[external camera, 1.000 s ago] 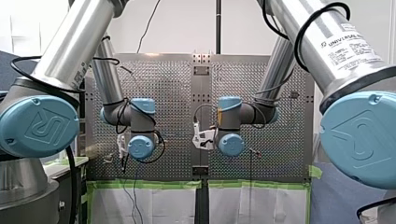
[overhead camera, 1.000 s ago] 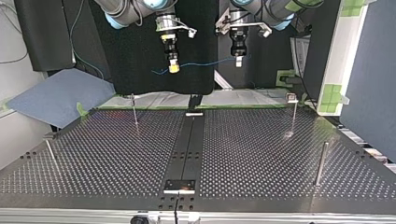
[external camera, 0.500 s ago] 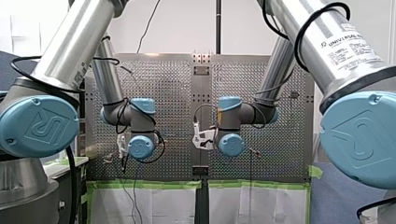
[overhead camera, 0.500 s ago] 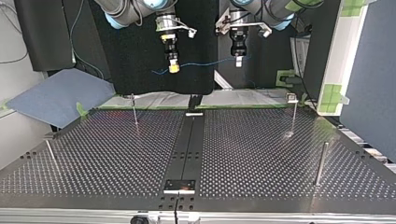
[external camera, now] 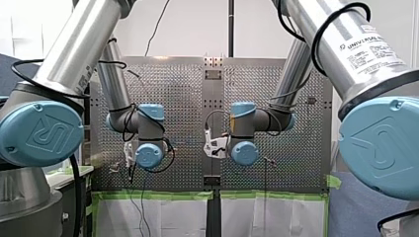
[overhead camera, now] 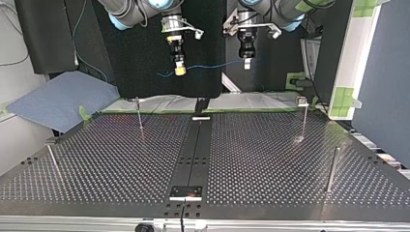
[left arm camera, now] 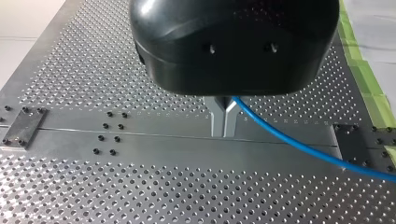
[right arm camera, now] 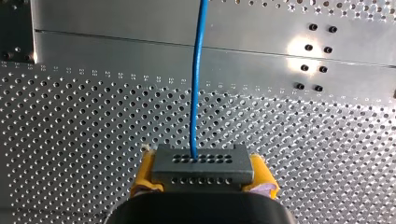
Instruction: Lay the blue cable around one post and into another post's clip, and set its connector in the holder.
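Jaws on blue cable [left arm camera: 289, 139] and connector [right arm camera: 202, 164]

White wall [external camera: 192, 29] in the front view; black curtain [overhead camera: 140, 72] and blue sheet [overhead camera: 58, 99] in the top view.

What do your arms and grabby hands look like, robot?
My left arm and right arm are shiny silver tubes with light-blue round caps and black cables looped around them. The right one reads UNIVERSAL ROBOTS. My left gripper is black with thin metal jaws; my right gripper has yellow pads.
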